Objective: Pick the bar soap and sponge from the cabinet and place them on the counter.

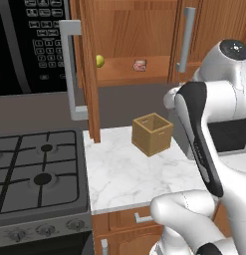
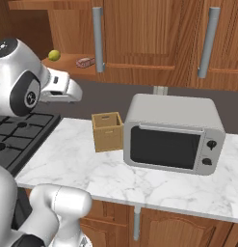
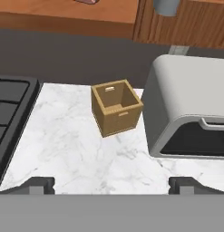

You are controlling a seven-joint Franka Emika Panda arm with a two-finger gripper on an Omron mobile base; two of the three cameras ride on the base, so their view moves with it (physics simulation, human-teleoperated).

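Soap (image 1: 140,65) lies on the open cabinet's (image 1: 132,30) shelf, beyond and above the tool (image 3: 111,183), which hangs wide and empty over the table (image 3: 77,149) near a wooden box (image 3: 116,108).

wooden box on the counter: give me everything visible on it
The small light-brown wooden box is an open-topped cube with nothing visible inside, and slot handle cutouts in two of its walls. It stands upright, turned at an angle to the edge of the white marble counter, resting on it between the black gas stovetop and the grey toaster oven. Nothing else touches it.
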